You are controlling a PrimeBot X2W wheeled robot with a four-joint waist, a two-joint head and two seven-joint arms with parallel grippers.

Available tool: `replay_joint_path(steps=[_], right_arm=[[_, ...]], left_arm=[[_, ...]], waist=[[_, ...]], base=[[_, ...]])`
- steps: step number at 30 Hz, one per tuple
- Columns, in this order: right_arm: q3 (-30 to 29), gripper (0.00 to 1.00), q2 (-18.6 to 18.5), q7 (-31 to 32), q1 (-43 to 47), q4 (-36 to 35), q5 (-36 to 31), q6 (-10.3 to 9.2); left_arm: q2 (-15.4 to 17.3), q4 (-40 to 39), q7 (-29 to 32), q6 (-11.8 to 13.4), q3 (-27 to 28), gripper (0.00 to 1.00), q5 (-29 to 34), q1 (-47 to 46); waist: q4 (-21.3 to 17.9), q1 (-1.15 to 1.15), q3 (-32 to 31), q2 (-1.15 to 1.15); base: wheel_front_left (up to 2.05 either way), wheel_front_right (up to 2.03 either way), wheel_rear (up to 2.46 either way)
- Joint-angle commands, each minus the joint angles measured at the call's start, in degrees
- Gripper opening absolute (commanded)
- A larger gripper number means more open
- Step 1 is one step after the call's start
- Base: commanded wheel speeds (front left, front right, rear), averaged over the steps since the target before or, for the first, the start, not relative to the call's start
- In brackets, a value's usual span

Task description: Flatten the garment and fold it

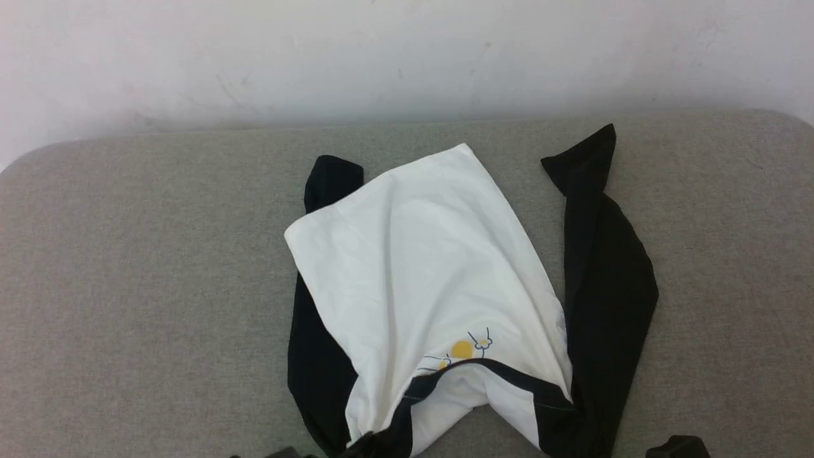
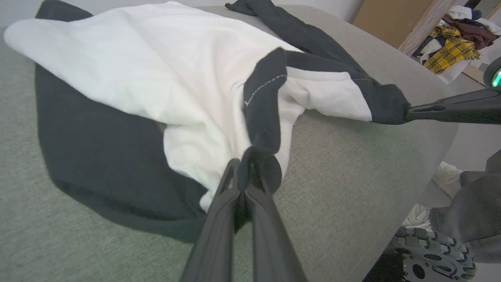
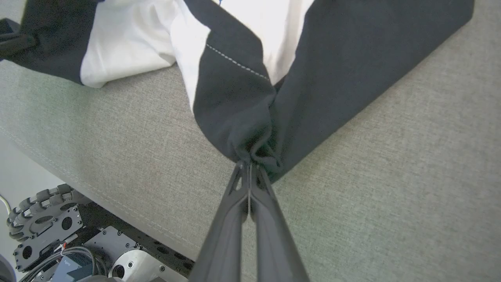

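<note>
The T-shirt lies crumpled on the grey upholstered surface, at its near edge. The left gripper is pinched on the black shoulder by the neckline, and the right gripper on a bunched black corner. Flattening is judged to be in hand. Next, both grippers should open and let go of the shirt.

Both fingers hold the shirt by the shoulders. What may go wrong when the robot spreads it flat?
The left fingers and right fingers each pinch only a small bunch of black shoulder cloth, so the garment may slip out under a pull. The white part lies folded across the black part; pulling might drag these folds along instead of opening them. The neckline sits near the gray surface's front edge, so cloth could slide off.
</note>
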Motion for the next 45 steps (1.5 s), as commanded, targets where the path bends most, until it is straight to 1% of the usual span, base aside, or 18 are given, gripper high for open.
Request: replay_joint_path(steps=[1,2,3,7,10,14,17,18,19,22,25,27,29,33,38,45], right_arm=[[-0.5,0.75,0.4,-0.8,-0.4,0.0,-0.2,-0.05],[-0.6,0.97,0.5,-1.0,-0.4,0.0,-0.4,-0.05],[-0.6,1.00,0.5,-1.1,-0.5,-0.1,-0.4,-0.05],[-1.3,1.00,0.8,-1.3,-1.1,-1.4,-0.1,-0.05],[-3.1,1.00,1.7,-1.5,-1.6,-3.5,1.1,-0.05],[-7.2,1.00,2.9,-2.5,-2.7,-7.4,1.2,-0.05],[-11.7,1.00,5.5,-5.2,-4.1,-10.5,-0.4,-0.05],[-13.1,1.00,6.6,-6.3,-4.4,-11.4,-1.3,-0.05],[-14.6,1.00,8.1,-7.7,-4.7,-12.4,-2.3,-0.05],[-17.6,1.00,12.0,-11.9,-4.8,-14.3,-5.5,-0.05],[-19.9,1.00,14.4,-15.7,-4.1,-15.2,-8.2,-0.05],[-21.4,1.00,15.3,-18.1,-3.3,-15.2,-9.7,-0.05],[-22.5,1.00,15.6,-20.0,-2.1,-14.7,-10.6,-0.05],[-23.8,1.00,15.7,-23.5,0.7,-12.2,-7.8,-0.05],[-23.4,1.00,15.7,-26.7,2.8,-9.1,-5.3,-0.05],[-23.3,1.00,15.7,-27.8,1.7,-8.0,-5.3,-0.05]], left_arm=[[-0.3,0.2,-0.7,0.6,0.5,1.00,-0.3,0.6],[-0.3,0.3,-0.8,0.6,0.7,1.00,-0.4,0.6],[-0.3,0.2,-0.9,0.7,0.8,1.00,-0.4,0.6],[-0.2,-0.6,-1.3,1.1,1.7,1.00,-0.6,0.9],[0.1,-2.9,-1.7,1.6,3.4,1.00,-1.4,1.5],[0.8,-8.7,-2.0,2.8,8.6,1.00,-4.5,2.4],[0.7,-13.9,-2.2,4.6,14.0,1.00,-6.5,2.9],[0.6,-15.7,-2.2,5.5,16.0,1.00,-6.2,3.0],[0.3,-17.3,-2.2,7.1,18.1,1.00,-4.8,3.2],[-1.8,-22.0,-2.2,11.7,23.5,1.00,1.2,4.2],[-4.8,-24.7,-2.2,14.6,27.1,1.00,6.6,6.9],[-7.2,-25.4,-2.2,15.9,29.2,1.00,9.1,9.2],[-8.9,-25.3,-2.2,16.2,30.1,1.00,11.4,11.5],[-12.8,-24.7,-2.3,15.7,31.8,1.00,13.2,15.5],[-15.8,-22.8,-2.3,12.9,33.2,1.00,14.5,18.2],[-17.6,-20.7,-2.3,8.8,35.6,1.00,15.4,18.4]], waist=[[0.1,0.00,0.0,0.00],[0.1,0.00,-0.1,0.00],[0.2,0.00,-0.1,0.00],[0.3,0.00,-0.2,0.00],[0.4,0.00,-0.4,0.00],[0.5,0.00,-1.0,0.00],[0.6,0.00,-1.4,0.00],[0.6,0.00,-1.5,0.00],[0.7,0.00,-1.7,0.00],[0.8,0.00,-1.9,0.00],[0.8,0.00,-2.0,0.00],[0.8,0.00,-2.0,0.00],[0.8,0.00,-2.1,0.00],[1.1,0.00,-2.3,0.00],[1.6,0.00,-2.5,0.00],[1.7,0.00,-2.3,0.00]], base=[[0.00,0.00,0.00],[0.00,0.00,0.00],[0.00,0.00,0.00],[0.00,0.00,0.00],[0.00,0.00,0.00],[0.00,0.00,0.00],[0.00,0.00,0.00],[0.00,0.00,0.00],[0.00,0.00,0.00],[0.00,0.00,0.00],[0.00,0.00,0.00],[0.00,0.00,0.00],[0.00,0.00,0.00],[0.00,0.00,0.00],[0.00,0.00,0.00],[0.00,0.00,0.00]])
